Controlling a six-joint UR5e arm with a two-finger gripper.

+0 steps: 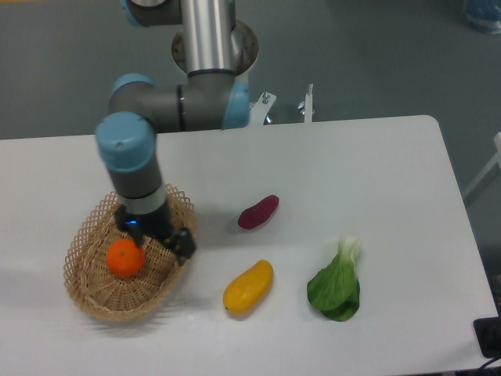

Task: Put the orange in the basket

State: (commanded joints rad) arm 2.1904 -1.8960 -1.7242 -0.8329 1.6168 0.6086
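Observation:
The orange is a small round bright-orange fruit lying inside the oval tan wicker basket at the front left of the table. My gripper points down into the basket from above. Its jaws stand spread apart: one dark finger shows near the basket's right rim, and the other is at the orange's upper edge, partly hidden by the wrist. The orange rests on the basket floor at the left finger, not clamped between the two.
On the white table to the right of the basket lie a dark purple vegetable, an elongated yellow-orange mango-like fruit and a green bok choy. The arm's base stands at the table's back edge.

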